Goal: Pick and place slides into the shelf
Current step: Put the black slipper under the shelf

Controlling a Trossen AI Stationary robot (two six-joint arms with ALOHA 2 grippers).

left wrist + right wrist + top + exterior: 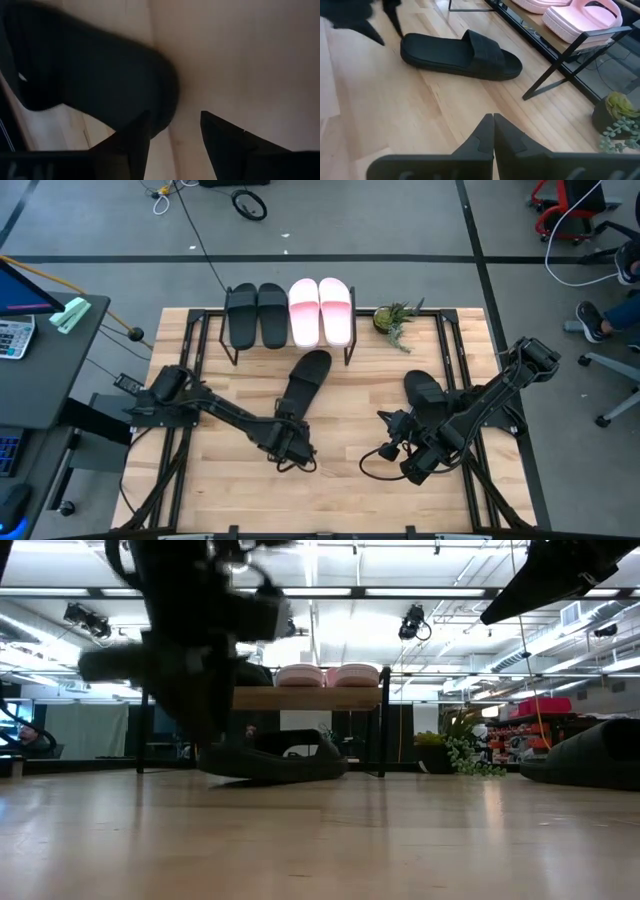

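Note:
On the shelf (292,342) at the table's far side, two black slides (257,313) and two pink slides (321,310) sit on the top board. A third black slide (305,380) lies flat on the table in front of it, toe toward the shelf. My left gripper (292,450) is open and low at this slide's heel end. A fourth black slide (425,390) lies on the table to the right, partly under my right arm. My right gripper (493,117) is shut above bare table and points toward the third slide (460,52). My left gripper (175,117) stands open at the third slide's heel end (160,105), coming from the table's left side. One finger (132,142) overlaps the heel's rim in the wrist view. I cannot tell whether it touches. The slide lies flat on the table.
A small potted plant (395,320) stands at the shelf's right end. The shelf's black legs (555,75) reach down to the table. Bare wood lies between the two arms and along the near edge. A desk with a calculator (15,335) stands off the table's left.

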